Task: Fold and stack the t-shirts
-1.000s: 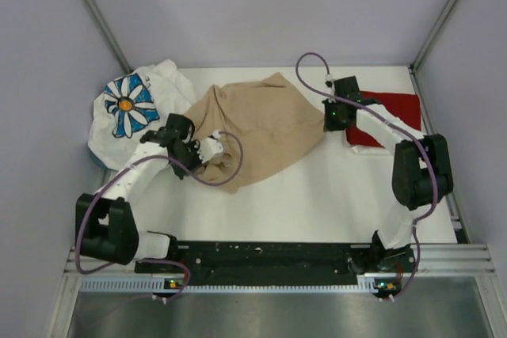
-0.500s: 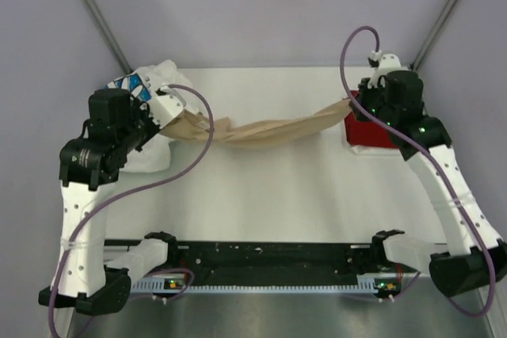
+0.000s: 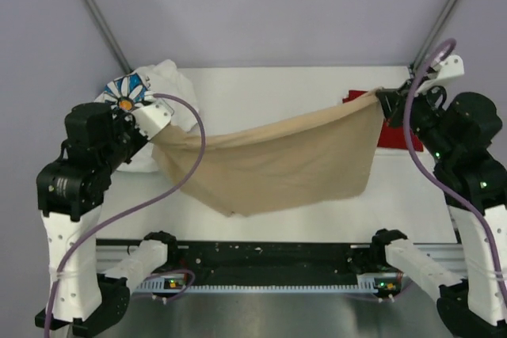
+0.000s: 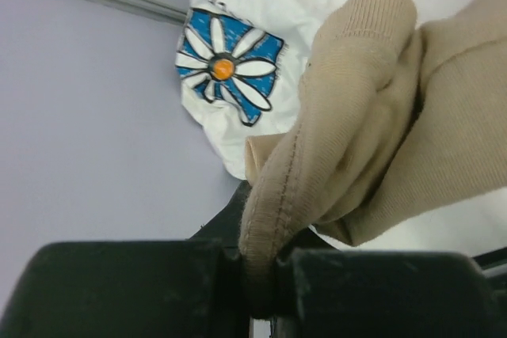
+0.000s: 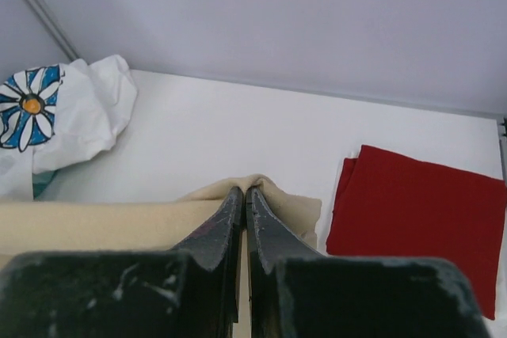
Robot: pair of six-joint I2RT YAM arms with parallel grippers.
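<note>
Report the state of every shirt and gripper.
Plain tan cloth t-shirt: held up, spread between both grippers.
White daisy-print cloth t-shirt: crumpled, unfolded.
Dark red cloth t-shirt: folded flat.
Left gripper: shut on the tan t-shirt.
Right gripper: shut on the tan t-shirt.

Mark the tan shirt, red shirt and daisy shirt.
tan shirt [image 3: 277, 168], top external view, middle of the hanging cloth.
red shirt [image 5: 420, 215], right wrist view, centre of folded panel.
daisy shirt [image 4: 223, 69], left wrist view, orange flower centre.
</note>
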